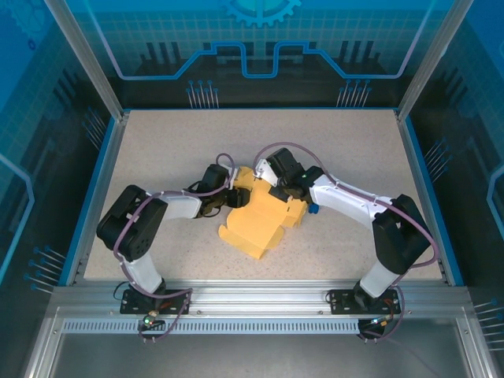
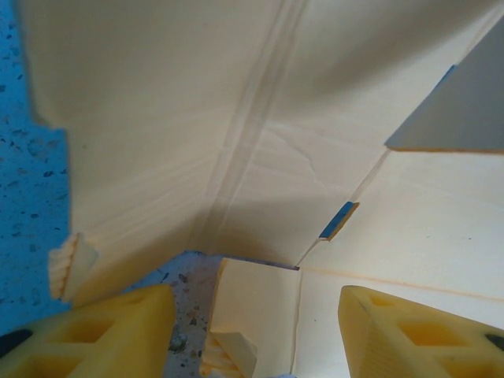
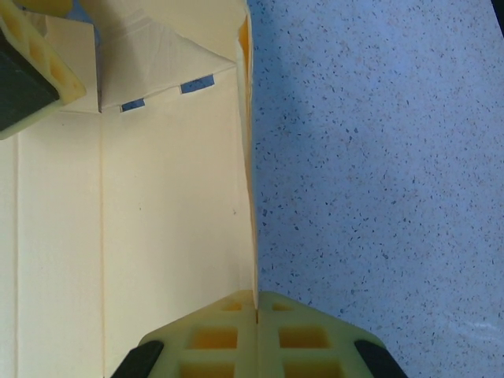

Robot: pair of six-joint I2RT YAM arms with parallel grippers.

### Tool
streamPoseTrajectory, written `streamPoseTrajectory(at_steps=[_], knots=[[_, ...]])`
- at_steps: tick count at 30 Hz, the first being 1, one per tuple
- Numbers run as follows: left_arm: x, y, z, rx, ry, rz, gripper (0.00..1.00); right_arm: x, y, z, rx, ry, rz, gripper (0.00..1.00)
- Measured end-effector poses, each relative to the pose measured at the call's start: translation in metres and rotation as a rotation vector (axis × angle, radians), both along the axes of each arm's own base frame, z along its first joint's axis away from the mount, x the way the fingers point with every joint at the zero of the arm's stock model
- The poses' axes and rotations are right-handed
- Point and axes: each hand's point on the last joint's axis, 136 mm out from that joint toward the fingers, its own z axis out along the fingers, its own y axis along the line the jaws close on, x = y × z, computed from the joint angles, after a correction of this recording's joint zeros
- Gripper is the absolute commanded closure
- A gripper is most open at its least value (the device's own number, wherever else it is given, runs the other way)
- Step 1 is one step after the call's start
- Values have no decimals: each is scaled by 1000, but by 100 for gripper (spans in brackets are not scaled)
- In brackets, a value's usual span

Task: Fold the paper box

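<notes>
Two arms reach from the near edge of the bench [image 1: 157,142] to the box [image 1: 256,224], a pale yellow die-cut sheet lying mid-bench with some of its flaps partly raised. The left jaws stand apart at its left side with a small flap between them, while the right jaws are pressed together on a thin upright wall at the box's edge. Just beside the box's right side sits a tiny blue thing [image 1: 313,209].

The paper box [image 1: 260,220] lies mid-tabletop [image 1: 354,142], between the two arms. The left gripper [image 2: 252,293] is at its rear left edge, and the right gripper [image 3: 257,303] is on its right wall. A small object [image 1: 313,209] lies just right of it.
</notes>
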Motion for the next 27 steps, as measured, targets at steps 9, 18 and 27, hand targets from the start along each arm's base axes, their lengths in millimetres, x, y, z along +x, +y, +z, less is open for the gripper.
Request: streamPoseTrajectory(at_steps=[9,18,27], knots=[[-4,-24,20,-94,-45,-78,50,1,1,1,11,4,-15,100],[-26,-57,23,-133,-68,-172,50,1,2,1,24,10,-24,100],[-27,-63,4,-131,-51,-180,50,1,3,0,49,20,-33,100]])
